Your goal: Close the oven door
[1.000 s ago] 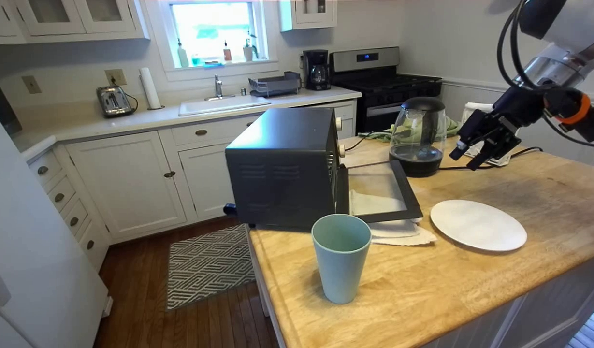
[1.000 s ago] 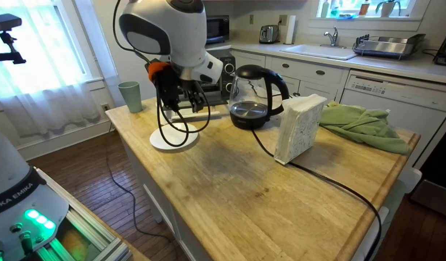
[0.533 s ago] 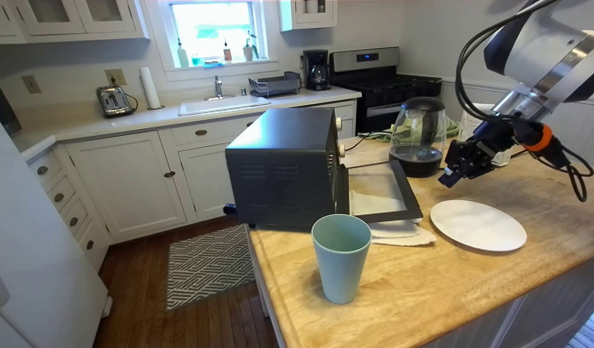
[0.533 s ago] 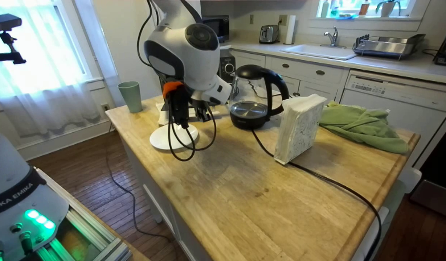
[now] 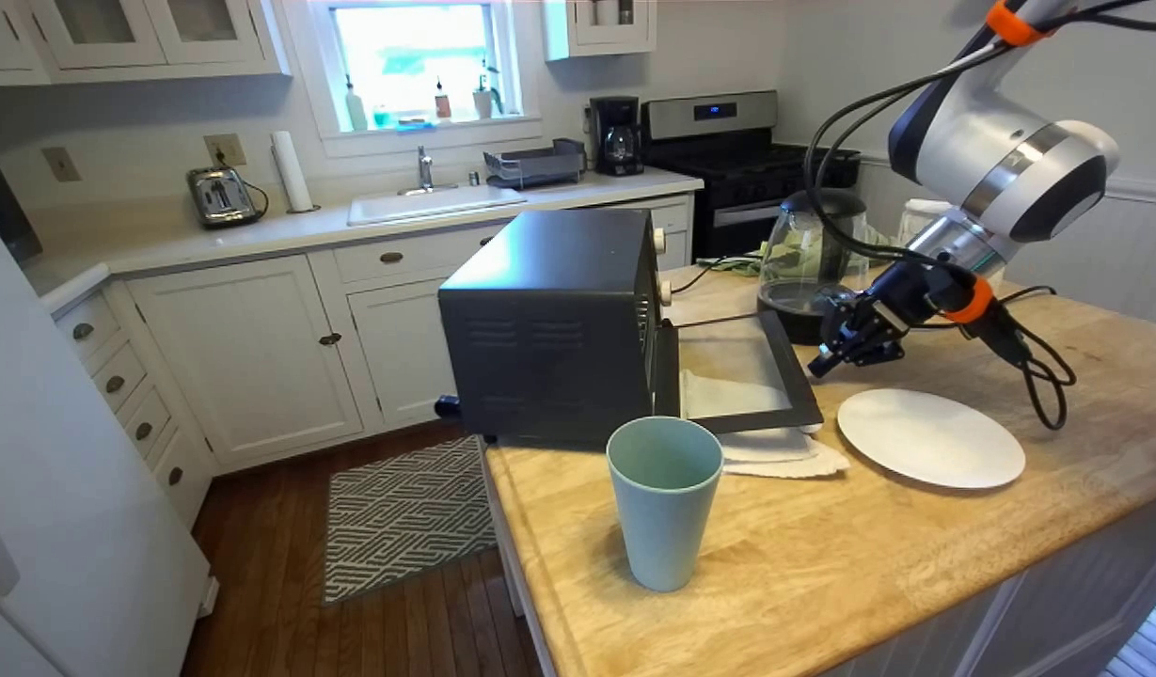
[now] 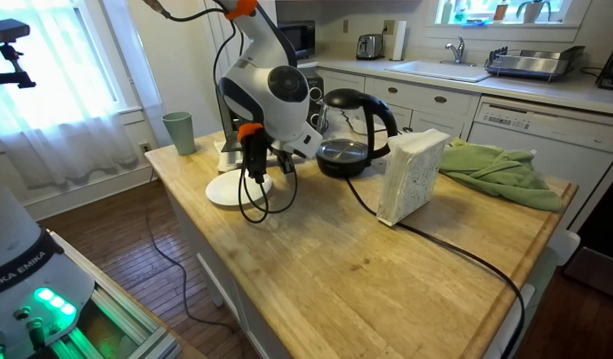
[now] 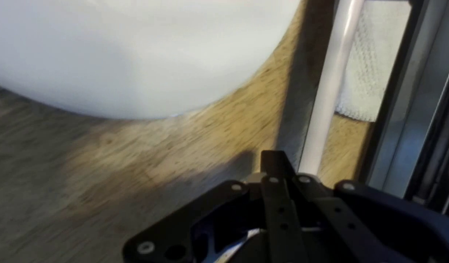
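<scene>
In an exterior view, the oven (image 5: 549, 357) stood leftmost, its oven door (image 5: 739, 355) lowered open to the right. Near the outer edge, the gripper (image 5: 817, 365) was pressed together, presumably as a slim wedge for lifting.

In an exterior view, the arm (image 5: 987, 155) is extended in from the upper right, its white-and-black shell bent above a bright metal collar (image 5: 961, 243). The gripper (image 5: 818, 363) is tilted, aimed downward and toward that view's left. In the wrist view, its fingers (image 7: 274, 168) are drawn together side by side, their black linkages splayed outward behind. Around a black part near the gripper an orange band (image 5: 974, 299) is wrapped. In an exterior view, the base (image 6: 32, 271) is marked by three glowing green lights (image 6: 56, 302).
</scene>
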Controlling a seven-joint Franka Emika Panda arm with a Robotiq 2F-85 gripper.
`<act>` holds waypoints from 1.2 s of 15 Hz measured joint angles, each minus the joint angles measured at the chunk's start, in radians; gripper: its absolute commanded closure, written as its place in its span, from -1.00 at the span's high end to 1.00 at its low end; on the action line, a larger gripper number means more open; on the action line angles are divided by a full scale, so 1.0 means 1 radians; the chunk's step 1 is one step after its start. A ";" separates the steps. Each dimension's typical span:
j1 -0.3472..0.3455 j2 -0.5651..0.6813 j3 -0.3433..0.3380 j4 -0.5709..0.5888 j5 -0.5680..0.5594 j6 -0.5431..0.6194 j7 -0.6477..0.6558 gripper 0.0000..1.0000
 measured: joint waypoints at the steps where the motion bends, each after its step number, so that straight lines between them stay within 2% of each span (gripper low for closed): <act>1: 0.000 0.014 0.007 0.011 0.023 -0.001 -0.002 -1.00; 9: -0.004 0.057 0.016 0.050 0.123 -0.034 -0.018 -1.00; 18: -0.063 0.041 -0.008 0.067 0.125 -0.259 -0.018 -1.00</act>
